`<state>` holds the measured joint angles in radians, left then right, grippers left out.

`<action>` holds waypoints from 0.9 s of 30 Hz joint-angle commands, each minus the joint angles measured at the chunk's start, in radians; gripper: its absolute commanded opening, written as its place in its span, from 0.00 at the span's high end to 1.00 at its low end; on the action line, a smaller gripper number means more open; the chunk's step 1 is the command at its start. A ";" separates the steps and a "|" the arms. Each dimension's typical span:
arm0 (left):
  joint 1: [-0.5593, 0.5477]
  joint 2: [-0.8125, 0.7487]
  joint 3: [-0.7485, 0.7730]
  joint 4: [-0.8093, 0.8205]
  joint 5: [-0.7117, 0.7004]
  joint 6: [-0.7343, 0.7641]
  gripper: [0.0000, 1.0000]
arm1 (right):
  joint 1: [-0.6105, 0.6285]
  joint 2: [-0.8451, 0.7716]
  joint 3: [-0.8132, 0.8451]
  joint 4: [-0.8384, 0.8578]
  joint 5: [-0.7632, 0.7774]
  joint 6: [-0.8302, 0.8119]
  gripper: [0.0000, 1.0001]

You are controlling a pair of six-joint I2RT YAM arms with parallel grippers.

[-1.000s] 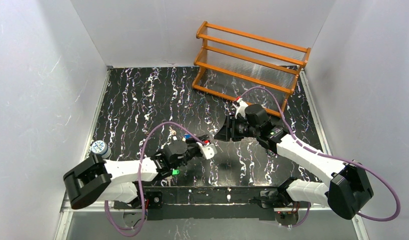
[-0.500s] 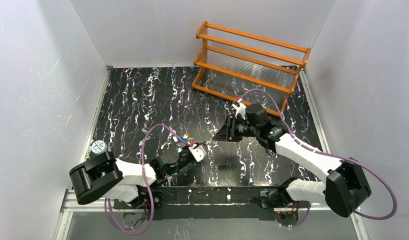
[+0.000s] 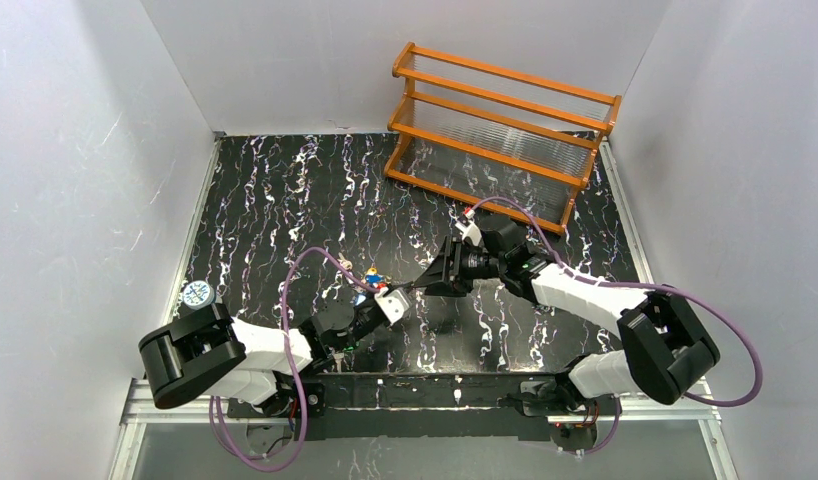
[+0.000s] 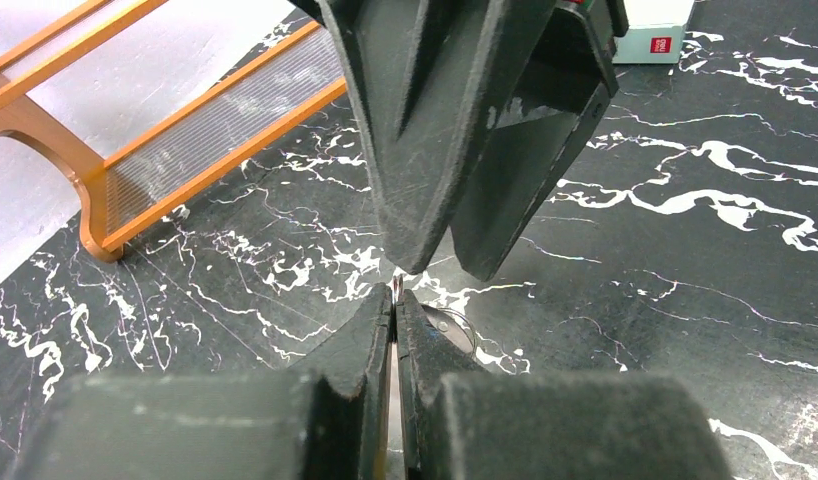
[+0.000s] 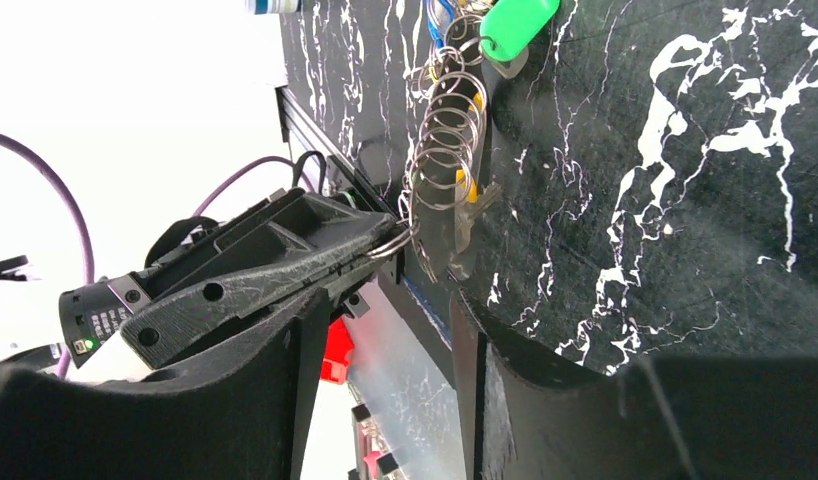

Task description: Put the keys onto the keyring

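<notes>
My left gripper (image 4: 395, 300) is shut on a thin sliver of metal, one end of the silvery keyring (image 5: 417, 190). Several small split rings are stacked along that loop, and the keys (image 5: 515, 25) hang from it with green, yellow and blue heads. From above, the keys (image 3: 368, 276) show as a small coloured cluster just left of the left gripper (image 3: 400, 293). My right gripper (image 3: 425, 283) faces the left one tip to tip. It is open (image 5: 385, 310), with nothing held. Its dark fingers (image 4: 415, 200) hover just above the left fingertips.
An orange wooden rack (image 3: 500, 120) stands at the back right of the black marbled table (image 3: 285, 200). A small round blue-white can (image 3: 196, 293) sits by the left wall beside the left arm. White walls close in on three sides.
My right gripper has moved left and nearer, closing on the left gripper's tip. The left wrist turned early on, swinging the keys up beside it, then held still.
</notes>
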<state>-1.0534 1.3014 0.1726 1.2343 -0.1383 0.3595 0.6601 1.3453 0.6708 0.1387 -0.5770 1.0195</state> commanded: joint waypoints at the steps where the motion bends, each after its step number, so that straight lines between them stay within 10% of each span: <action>1: -0.014 -0.012 -0.002 0.062 -0.008 0.016 1.00 | -0.006 0.011 0.034 0.067 -0.015 0.045 0.45; 27: -0.039 0.026 0.006 0.062 -0.033 0.080 1.00 | -0.008 0.125 0.061 0.128 -0.031 0.182 0.58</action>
<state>-1.0840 1.3186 0.1726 1.2484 -0.1471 0.4191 0.6544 1.4639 0.6918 0.2337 -0.5789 1.1679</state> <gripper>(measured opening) 0.010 0.424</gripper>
